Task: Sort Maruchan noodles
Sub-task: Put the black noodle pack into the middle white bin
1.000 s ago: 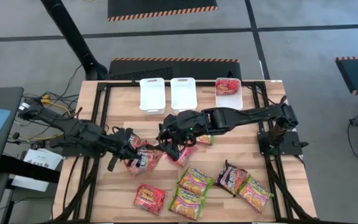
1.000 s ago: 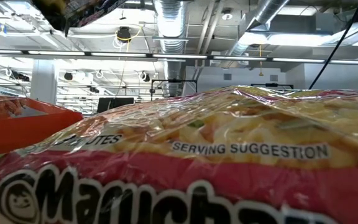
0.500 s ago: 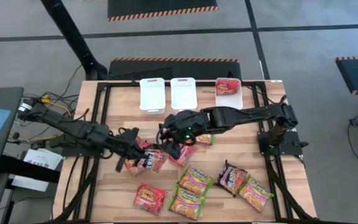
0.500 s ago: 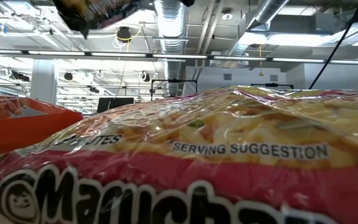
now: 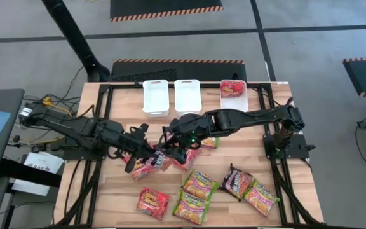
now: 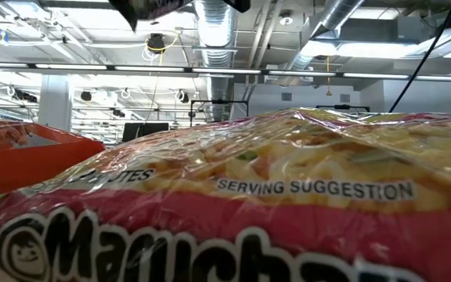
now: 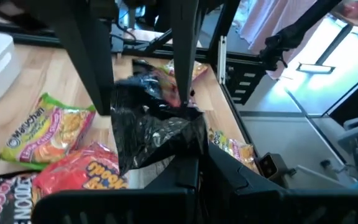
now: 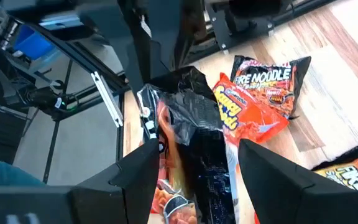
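Observation:
My left gripper [image 5: 151, 151] is shut on a dark brown-black noodle packet [image 7: 157, 134] and holds it above the middle of the table. My right gripper [image 8: 197, 152] is open. Its fingers stand on either side of that same packet [image 8: 194, 134]; whether they touch it, I cannot tell. Under both grippers, red packets [image 5: 146, 168] lie flat on the wood. More packets lie near the front edge: red [image 5: 152, 201], green-yellow [image 5: 199, 183] and dark [image 5: 237, 181]. One red packet [image 5: 232, 87] lies in the far right tray. My left gripper pinches the dark packet's crumpled end [image 7: 169, 149] between its two fingers, coming nearly level from the table's left side. The packet is lifted clear of the table and sticks out beyond the fingertips toward my right gripper, its film creased.
Three white trays stand in a row at the far edge [image 5: 155, 95], [image 5: 187, 94], [image 5: 235, 100]. A green-yellow packet [image 5: 208, 142] lies by my right arm. In the low view a red and yellow packet [image 6: 249, 196] fills the picture close up. Black frame rails run along both table sides.
My left gripper has gone up and toward the table's right, carrying the dark packet in between my right gripper's open fingers. It stayed shut and rolled a little. The right arm has kept its place.

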### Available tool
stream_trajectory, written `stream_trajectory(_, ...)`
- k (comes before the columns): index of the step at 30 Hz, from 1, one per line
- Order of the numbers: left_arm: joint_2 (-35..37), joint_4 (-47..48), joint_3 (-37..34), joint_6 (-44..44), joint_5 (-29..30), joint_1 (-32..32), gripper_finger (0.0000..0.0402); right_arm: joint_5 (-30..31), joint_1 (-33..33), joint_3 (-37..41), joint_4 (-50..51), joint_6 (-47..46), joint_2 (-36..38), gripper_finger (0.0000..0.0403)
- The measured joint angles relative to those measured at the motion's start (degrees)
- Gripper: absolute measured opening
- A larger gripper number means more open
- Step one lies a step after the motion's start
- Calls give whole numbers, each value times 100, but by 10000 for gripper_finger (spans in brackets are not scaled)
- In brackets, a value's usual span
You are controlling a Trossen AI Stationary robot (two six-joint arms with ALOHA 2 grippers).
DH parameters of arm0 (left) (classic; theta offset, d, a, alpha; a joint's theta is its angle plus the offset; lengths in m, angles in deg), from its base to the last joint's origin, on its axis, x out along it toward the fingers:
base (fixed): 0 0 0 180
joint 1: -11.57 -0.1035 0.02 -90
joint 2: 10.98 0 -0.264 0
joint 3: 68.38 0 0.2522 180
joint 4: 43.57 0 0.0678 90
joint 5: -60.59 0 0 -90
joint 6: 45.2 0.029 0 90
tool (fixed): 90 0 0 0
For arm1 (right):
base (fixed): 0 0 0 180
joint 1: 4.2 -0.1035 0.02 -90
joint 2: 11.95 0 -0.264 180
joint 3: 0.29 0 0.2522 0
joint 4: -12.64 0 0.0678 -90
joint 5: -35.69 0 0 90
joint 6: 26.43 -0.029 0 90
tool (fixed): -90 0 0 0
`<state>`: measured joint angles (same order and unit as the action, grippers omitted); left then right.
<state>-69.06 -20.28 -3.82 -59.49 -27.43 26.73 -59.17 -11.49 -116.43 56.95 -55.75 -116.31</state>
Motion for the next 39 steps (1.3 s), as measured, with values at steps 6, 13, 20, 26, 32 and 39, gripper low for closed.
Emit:
stream_trajectory(6,-11,23,106,115,-19,-227,0,-118,0,-1,50,-8,0,244)
stream_trajectory(13,-11,-16,106,123,-23,-500,0,-257,-2,-1,60,-35,0,241)
stream_trajectory(20,-11,-63,106,125,-70,-564,0,-86,53,-1,61,-401,0,171)
stream_trajectory(26,-11,-154,106,119,-2,-564,0,-86,70,-1,71,-623,2,65)
stream_trajectory(32,-11,-123,106,159,-94,-564,6,-86,66,-1,55,-624,2,8)
stream_trajectory(39,-10,-145,106,202,-579,-654,61,-84,68,-1,65,-625,2,6)
